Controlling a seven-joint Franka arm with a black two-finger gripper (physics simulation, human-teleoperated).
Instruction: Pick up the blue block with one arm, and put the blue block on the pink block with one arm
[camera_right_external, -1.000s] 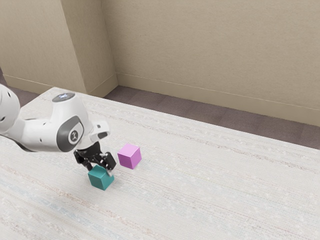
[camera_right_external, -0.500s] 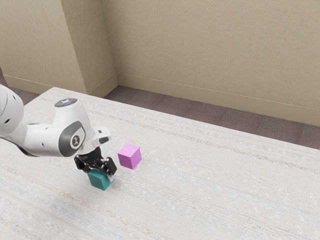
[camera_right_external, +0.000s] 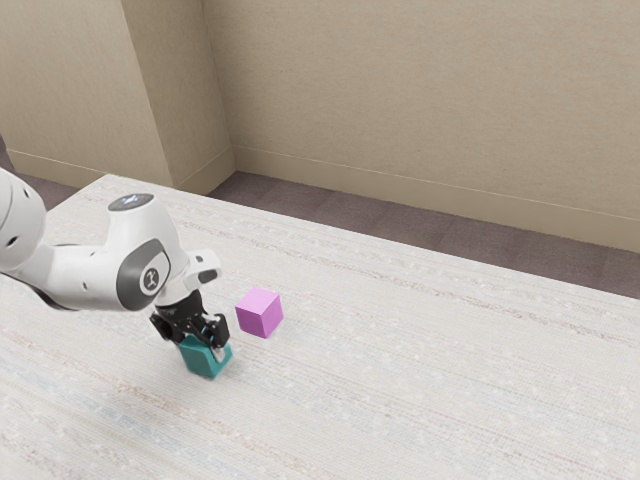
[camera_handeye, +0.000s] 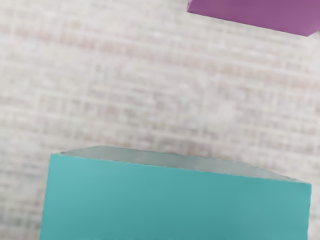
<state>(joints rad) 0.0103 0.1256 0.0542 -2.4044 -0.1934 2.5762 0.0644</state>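
No words, numbers, labels or brand names can be read anywhere in the scene. The only sign is a small round white emblem (camera_right_external: 151, 279) on the grey joint cap (camera_right_external: 135, 285) of the arm (camera_right_external: 70, 275), at the left side of the worktop. It is too small to make out as letters.

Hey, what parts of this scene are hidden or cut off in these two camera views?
- Exterior view: the blue block has its top covered by the gripper.
- Wrist view: the blue block runs past the picture's edge.
- Wrist view: the pink block is mostly cut off by the edge.
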